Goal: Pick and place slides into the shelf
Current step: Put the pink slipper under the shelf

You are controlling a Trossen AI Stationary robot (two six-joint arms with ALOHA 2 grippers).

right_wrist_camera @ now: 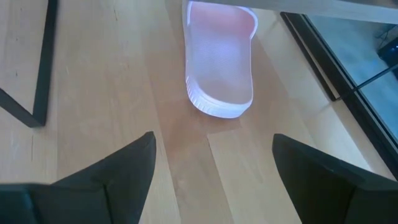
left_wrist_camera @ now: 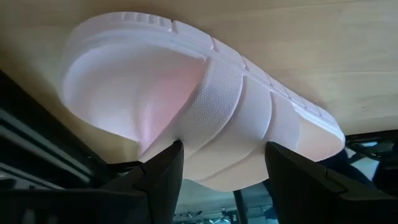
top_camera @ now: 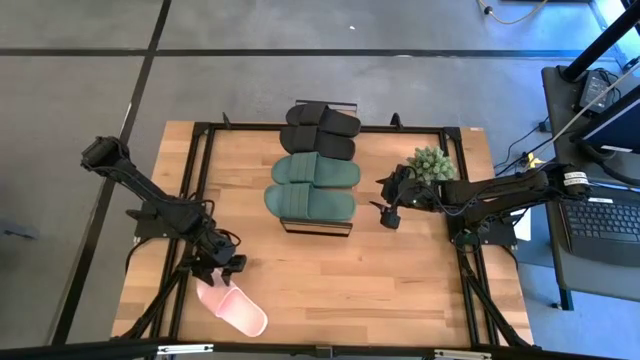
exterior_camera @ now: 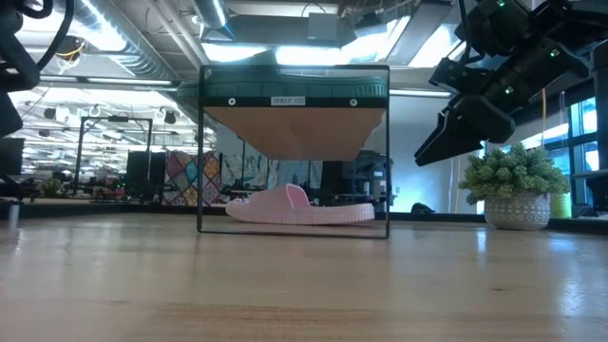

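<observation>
Nearest your left wrist camera, a pale pink slide is filling the picture, its strap lying between the two dark fingers of the left tool, which are standing wide on either side without pressing it. From above you are seeing the same slide lying at the front left corner of the counter, with the left tool poised just over its toe end.

The right wrist camera is giving you something the overhead one hardly shows: a second pale pink slide lying flat on the wood ahead of the right tool, whose fingers are spread wide and holding nothing. The low view is placing this slide on the counter under the shelf, inside the thin black frame.

Looking down, you are finding the right tool hovering beside the shelf, on the side nearest the potted plant. On the shelf's top board the dark green pair is lying side by side, with the black pair just behind them.
</observation>
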